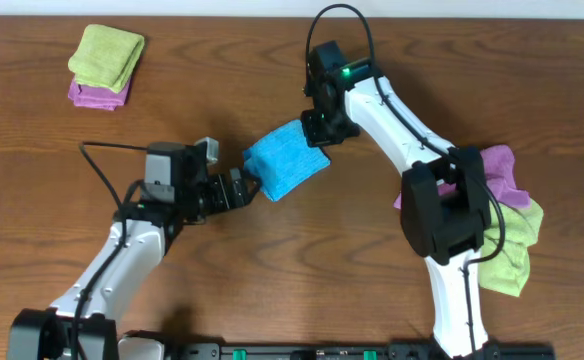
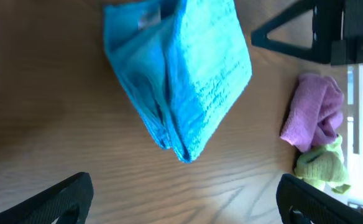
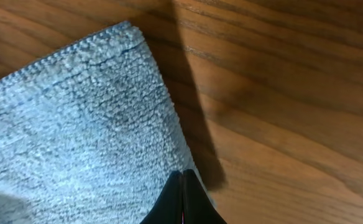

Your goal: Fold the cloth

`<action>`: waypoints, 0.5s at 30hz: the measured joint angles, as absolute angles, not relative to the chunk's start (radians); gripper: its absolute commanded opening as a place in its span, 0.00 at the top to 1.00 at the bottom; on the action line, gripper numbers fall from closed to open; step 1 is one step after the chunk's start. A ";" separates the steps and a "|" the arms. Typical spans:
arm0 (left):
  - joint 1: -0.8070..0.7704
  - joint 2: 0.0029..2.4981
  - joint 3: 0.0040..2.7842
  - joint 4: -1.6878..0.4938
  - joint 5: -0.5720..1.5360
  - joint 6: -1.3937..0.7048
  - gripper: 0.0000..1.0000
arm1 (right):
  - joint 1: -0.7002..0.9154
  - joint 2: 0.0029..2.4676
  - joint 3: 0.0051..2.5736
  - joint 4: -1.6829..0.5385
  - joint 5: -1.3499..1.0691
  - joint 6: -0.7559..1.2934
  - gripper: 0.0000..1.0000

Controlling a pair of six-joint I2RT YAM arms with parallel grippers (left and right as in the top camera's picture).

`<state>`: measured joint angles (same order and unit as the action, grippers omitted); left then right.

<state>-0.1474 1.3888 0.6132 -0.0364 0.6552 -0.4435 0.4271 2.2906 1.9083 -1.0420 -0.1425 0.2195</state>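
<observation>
The sky-blue cloth [image 1: 285, 160] lies folded into a small thick packet on the wooden table, between the two arms. In the left wrist view the cloth [image 2: 188, 68] shows stacked layers and a pale tag near its top edge. My left gripper [image 1: 242, 188] is open and empty just off the cloth's near left corner; in the left wrist view its fingers [image 2: 181, 202] are spread wide over bare wood. My right gripper [image 1: 317, 128] is shut at the cloth's far right edge. In the right wrist view its closed tips [image 3: 183, 173] sit over the cloth [image 3: 76, 137] near that edge, with nothing visible between them.
A folded lime-green cloth [image 1: 107, 55] on a purple cloth [image 1: 94, 96] lies at the far left. A crumpled purple cloth [image 1: 502, 172] and green cloth [image 1: 512, 250] lie at the right beside the right arm's base, also in the left wrist view [image 2: 312, 112].
</observation>
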 measured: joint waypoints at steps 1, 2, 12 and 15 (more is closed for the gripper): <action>-0.152 1.390 0.604 -0.019 0.656 -0.453 0.05 | 0.426 2.292 1.908 -1.038 -0.146 0.220 0.98; -0.154 1.394 0.595 0.002 0.656 -0.463 0.04 | 0.424 2.294 1.908 -1.034 -0.149 0.220 0.98; -0.156 1.575 0.583 0.171 0.672 -0.546 0.05 | 0.414 2.325 1.908 -1.011 -0.166 0.220 0.98; -0.156 1.612 0.582 0.218 0.682 -0.560 0.05 | 0.414 2.351 1.908 -1.007 -0.167 0.220 0.98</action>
<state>-0.1558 1.6119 0.5819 0.2176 0.6815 -0.5598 0.4137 2.3512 1.9083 -1.0069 -0.1665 0.2195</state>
